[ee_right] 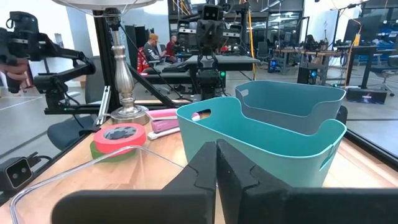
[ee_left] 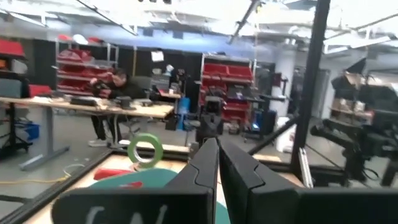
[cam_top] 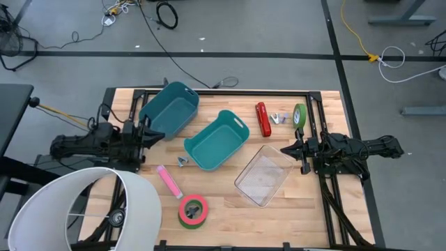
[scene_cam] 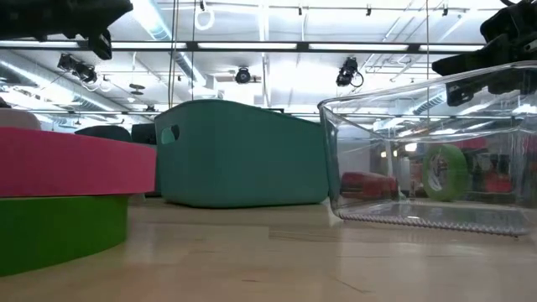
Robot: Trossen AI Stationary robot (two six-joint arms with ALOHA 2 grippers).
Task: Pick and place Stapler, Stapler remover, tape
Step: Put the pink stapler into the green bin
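A red stapler (cam_top: 263, 119) lies at the table's far right, with a small silver staple remover (cam_top: 280, 117) beside it. A green tape roll (cam_top: 300, 116) stands on its edge there. A pink stapler (cam_top: 169, 181) and a second small remover (cam_top: 182, 161) lie left of centre. A red tape roll (cam_top: 193, 208) lies flat on a green one near the front edge. My left gripper (cam_top: 150, 134) is shut and empty, raised at the table's left beside a teal bin. My right gripper (cam_top: 286, 149) is shut and empty at the right, over the clear container's far corner.
Two teal bins (cam_top: 169, 108) (cam_top: 217, 140) stand at the centre and far left. A clear plastic container (cam_top: 264, 175) sits in front of my right gripper. A lamp with a white shade (cam_top: 83, 206) covers the near left corner. People sit at desks beyond the table.
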